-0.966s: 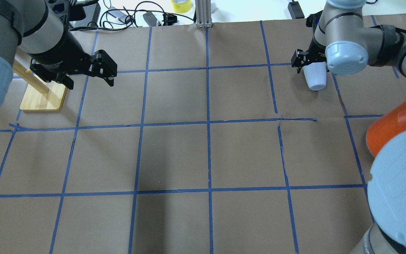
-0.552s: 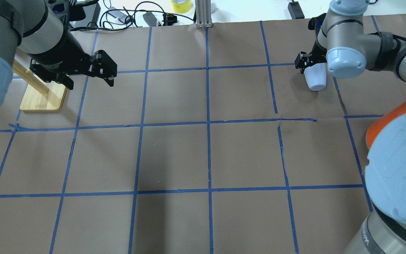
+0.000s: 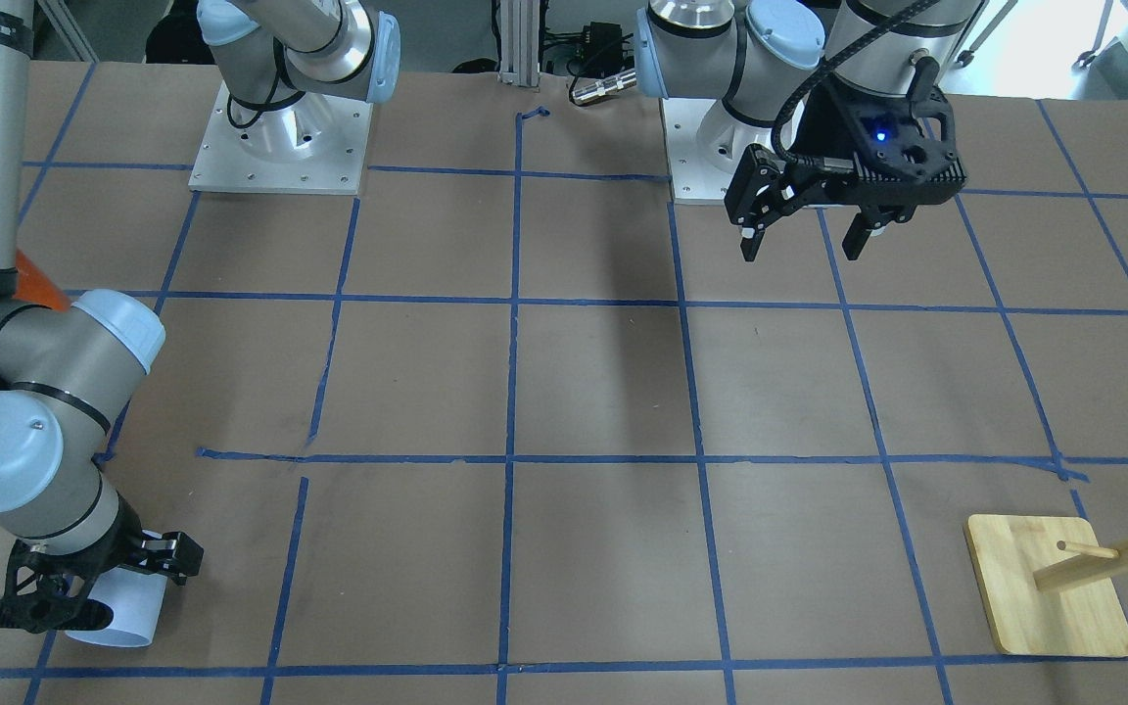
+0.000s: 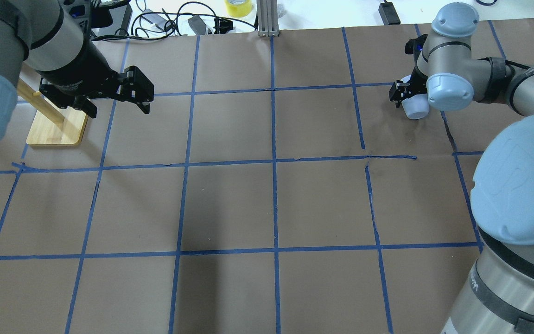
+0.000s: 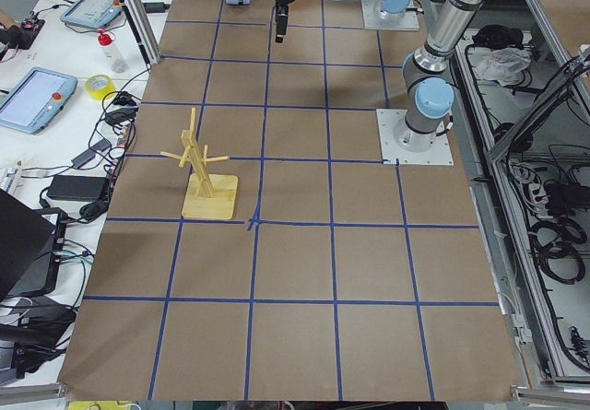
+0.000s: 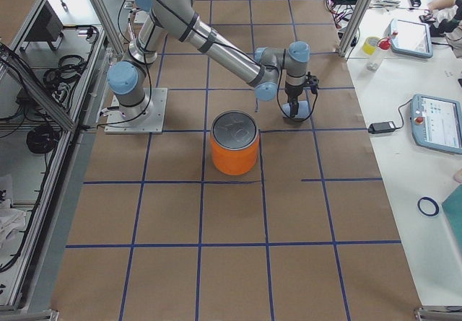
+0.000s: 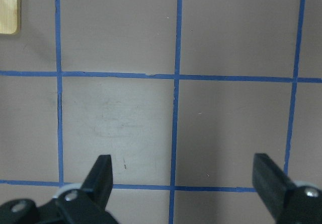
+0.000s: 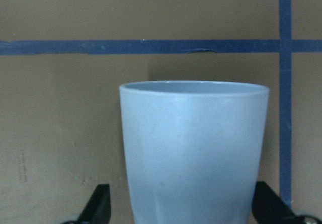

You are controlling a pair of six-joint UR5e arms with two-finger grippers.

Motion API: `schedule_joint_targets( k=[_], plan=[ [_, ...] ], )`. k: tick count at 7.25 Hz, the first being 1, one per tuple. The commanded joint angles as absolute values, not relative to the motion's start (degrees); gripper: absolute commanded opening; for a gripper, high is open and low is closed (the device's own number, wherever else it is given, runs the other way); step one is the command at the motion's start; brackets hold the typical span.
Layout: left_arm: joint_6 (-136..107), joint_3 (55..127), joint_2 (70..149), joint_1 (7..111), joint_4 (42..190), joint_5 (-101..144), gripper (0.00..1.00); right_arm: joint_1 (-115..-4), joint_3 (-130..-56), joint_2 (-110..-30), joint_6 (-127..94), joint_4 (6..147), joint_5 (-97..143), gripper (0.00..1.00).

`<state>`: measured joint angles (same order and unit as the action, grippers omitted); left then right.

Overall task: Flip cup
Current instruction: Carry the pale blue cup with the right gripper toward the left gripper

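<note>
The pale blue-white cup [image 4: 414,111] lies on its side at the far right of the table, and its wide rim end points away from my right gripper, toward the paper. It also shows in the front view [image 3: 123,615], the right side view [image 6: 302,110] and the right wrist view [image 8: 193,148]. My right gripper [image 4: 408,98] [image 3: 84,595] points down over it, open. Its fingers [image 8: 100,206] stand either side of the cup's narrow end, with a gap on one side. My left gripper [image 4: 117,107] [image 3: 802,250] [image 7: 183,189] hangs open and empty above the far left of the table.
A large orange can [image 6: 234,148] with a silver top stands just on the robot's side of the cup. A wooden peg rack [image 4: 58,127] [image 3: 1049,587] stands beside my left gripper. Cables and a tape roll [image 4: 238,7] lie beyond the table's far edge.
My right wrist has swung lower over the cup and now hides more of it. The cup has stayed in place. My right shoulder now hides the orange can. The left arm has not moved.
</note>
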<state>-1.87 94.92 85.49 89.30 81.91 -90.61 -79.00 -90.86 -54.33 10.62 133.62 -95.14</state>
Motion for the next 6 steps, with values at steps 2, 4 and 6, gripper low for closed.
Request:
schedule_joint_targets(
  k=[2, 4, 6],
  plan=[
    [-1.85, 94.83, 85.60, 89.30, 81.91, -90.61, 1.00, -78.93, -90.79, -53.09, 10.73, 135.88, -95.19, 0.83],
    [-1.93, 94.83, 85.52, 89.30, 81.91, -90.62, 1.00, -78.93, -89.74, -53.26, 10.20, 135.70, -94.92, 0.20],
    [-1.93, 94.83, 85.52, 89.30, 81.91, -90.70, 1.00, -80.85, -86.33, -53.79, 10.46, 134.31, -95.62, 0.17]
  ],
)
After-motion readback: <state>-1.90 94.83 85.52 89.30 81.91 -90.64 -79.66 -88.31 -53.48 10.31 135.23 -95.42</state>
